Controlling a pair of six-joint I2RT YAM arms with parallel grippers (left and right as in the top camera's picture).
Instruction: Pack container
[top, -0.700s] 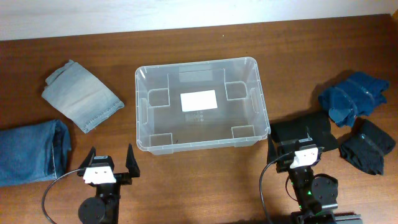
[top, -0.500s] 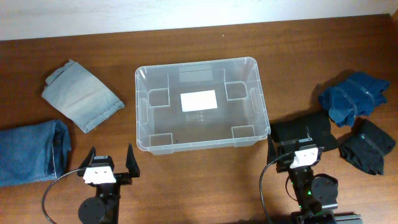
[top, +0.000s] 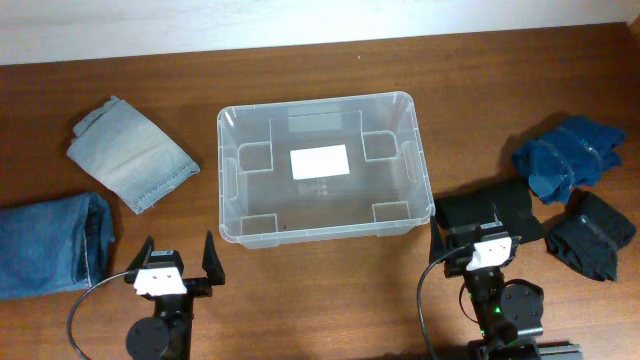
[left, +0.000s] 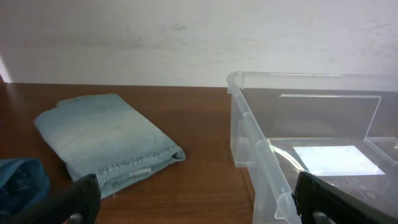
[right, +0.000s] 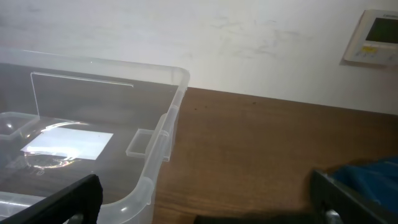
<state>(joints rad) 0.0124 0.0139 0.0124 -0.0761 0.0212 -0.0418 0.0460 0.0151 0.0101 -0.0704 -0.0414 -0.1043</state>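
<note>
The clear plastic container (top: 228, 180) stands empty at the table's middle, with a white label (top: 319, 161) on its base. My left gripper (top: 178, 250) is open and empty, just in front of the container's near left corner. In the left wrist view the gripper (left: 199, 208) shows the container's wall (left: 249, 124) to the right. My right gripper (top: 476, 238) is open and empty, over the near edge of a black garment (top: 490, 212). In the right wrist view the gripper (right: 205, 202) shows the container's rim (right: 168, 124) to the left.
Folded light denim (top: 130, 153) (left: 99, 140) lies at the left, and dark blue jeans (top: 45, 245) lie at the near left edge. A blue garment (top: 570, 155) (right: 367, 177) and a second dark garment (top: 592, 235) lie at the right. A wall runs behind the table.
</note>
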